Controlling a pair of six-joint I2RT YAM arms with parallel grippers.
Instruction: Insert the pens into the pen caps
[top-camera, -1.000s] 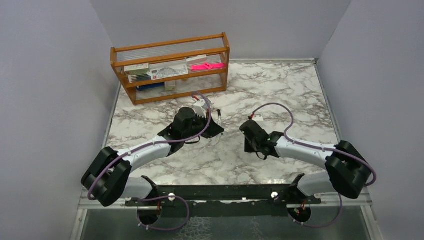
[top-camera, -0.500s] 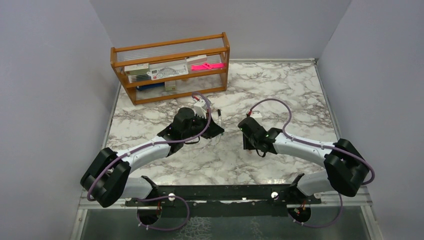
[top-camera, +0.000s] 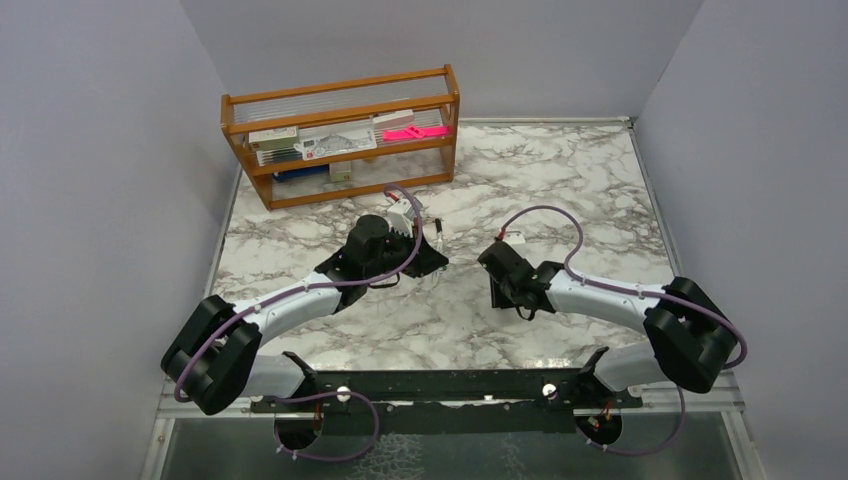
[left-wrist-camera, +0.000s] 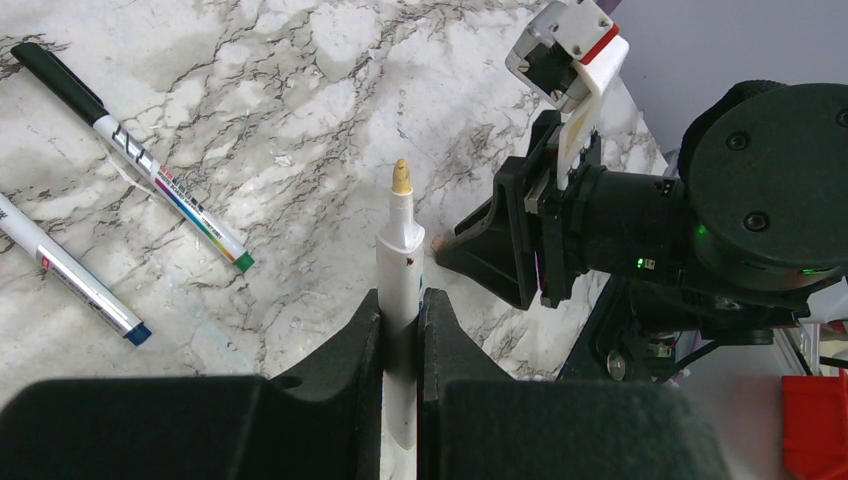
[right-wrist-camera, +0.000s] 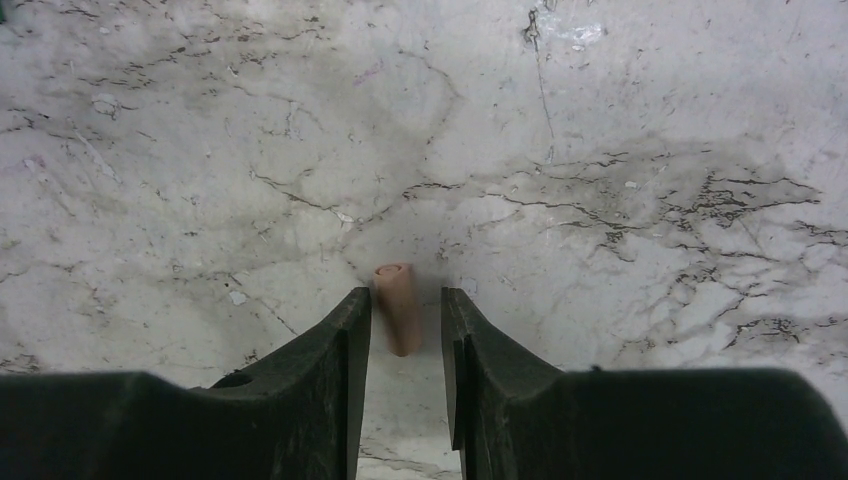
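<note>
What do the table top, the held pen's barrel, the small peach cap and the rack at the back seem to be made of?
The table top: marble or marble-print laminate, smooth, white with grey veins; the look leaves it open.
The pen: white, slightly glossy barrel, probably plastic.
The peach cap: matt, evenly coloured, likely plastic.
The rack: orange-brown wood, seemingly varnished.

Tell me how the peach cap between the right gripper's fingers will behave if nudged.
The peach cap is a short round stub, apparently lying on the smooth marble table, so a nudge would likely roll it. It looks small and hollow, so probably very light and easily flicked away. Its smooth sides may slip if the right gripper pinches off-centre.
</note>
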